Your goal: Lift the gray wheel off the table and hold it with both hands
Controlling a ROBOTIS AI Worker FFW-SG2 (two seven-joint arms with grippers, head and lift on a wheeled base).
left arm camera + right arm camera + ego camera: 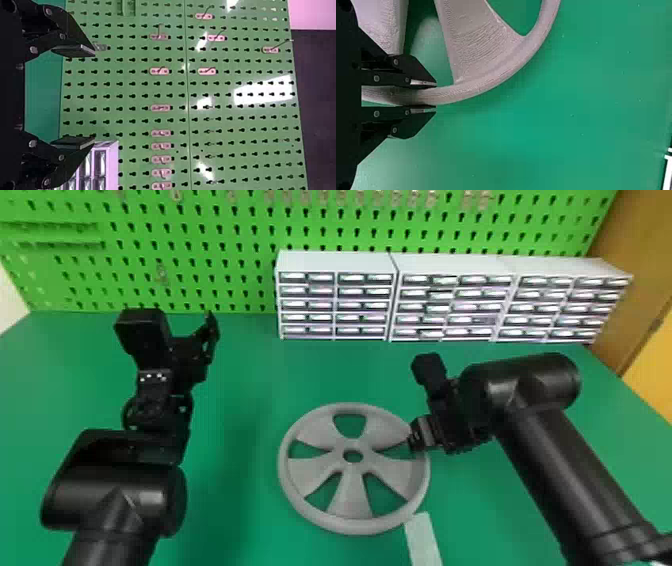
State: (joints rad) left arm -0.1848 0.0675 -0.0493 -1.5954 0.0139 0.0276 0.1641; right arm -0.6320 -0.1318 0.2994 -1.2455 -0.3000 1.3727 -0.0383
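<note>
Gray wheel (351,495) well in from the far edge of the bench (240,390), right pincer (417,435) pinching its rim on the side toward the right edge, left pincer (195,332) spread, toward the far left corner

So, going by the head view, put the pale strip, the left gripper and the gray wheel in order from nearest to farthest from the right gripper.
From the right gripper:
1. Gray wheel: its right rim is between the fingers.
2. Pale strip: by the wheel's near right edge.
3. Left gripper: off to the left.
</note>
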